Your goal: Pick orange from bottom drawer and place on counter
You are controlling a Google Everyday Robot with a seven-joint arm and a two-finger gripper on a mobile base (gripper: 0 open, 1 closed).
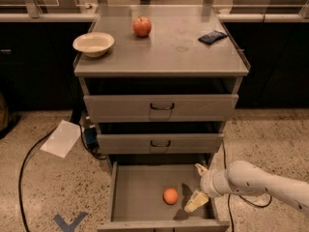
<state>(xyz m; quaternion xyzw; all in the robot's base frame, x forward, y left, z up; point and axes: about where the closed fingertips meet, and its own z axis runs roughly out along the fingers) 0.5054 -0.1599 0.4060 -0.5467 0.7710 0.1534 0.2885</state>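
Note:
The orange [170,196] lies on the grey floor of the open bottom drawer [137,190], right of its middle. My gripper [198,185] is open inside the drawer's right side, just right of the orange and not touching it. One fingertip [200,168] points toward the drawer's back, the other [196,203] sits low near the front. The white arm reaches in from the right. The counter [169,54] is the flat grey top of the cabinet above.
On the counter stand a red apple [142,26], a white bowl [93,44] and a dark blue packet [212,36]. The two upper drawers are closed. A white paper [61,138], a black cable and a blue tape mark [70,222] lie on the floor at left.

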